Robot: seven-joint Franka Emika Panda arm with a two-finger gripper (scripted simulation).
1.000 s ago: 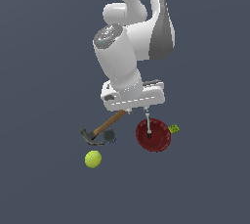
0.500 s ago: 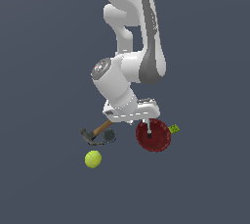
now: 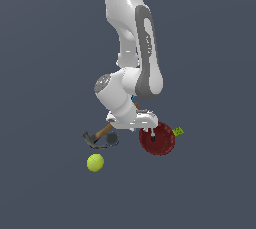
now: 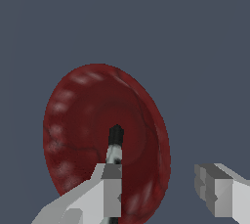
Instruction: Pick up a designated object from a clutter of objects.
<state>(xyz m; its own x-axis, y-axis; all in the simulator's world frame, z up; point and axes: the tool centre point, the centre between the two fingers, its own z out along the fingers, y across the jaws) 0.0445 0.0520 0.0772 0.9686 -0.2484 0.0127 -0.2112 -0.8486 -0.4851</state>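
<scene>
Claw and bowl at the moment of approach. The red bowl (image 3: 157,140) lies on the dark counter (image 3: 210,188) at the exterior view's right end of the clutter, with a tiny green block (image 3: 178,132) just beside its far right edge. To its left are the hammer (image 3: 97,137) and a dark, poorly resolved item near the hammer head, possibly the small blue cup (image 3: 112,139); the tennis ball (image 3: 95,162) sits nearer the camera, well apart from the bowl.

The claw (image 4: 163,181) is spread wide and pinches nothing. In the wrist view one finger (image 4: 115,162) stands over the bowl's (image 4: 97,135) interior, while the other finger (image 4: 215,189) stands outside, beyond the rim. The rim wall thus lies between the two fingers, which is the relation the coming grasp depends on. Being round, the bowl has no long axis to align with.

Whether the inner fingertip already touches the bowl floor cannot be settled from these renders. A straight closing across the rim appears to be the likely next requirement.
</scene>
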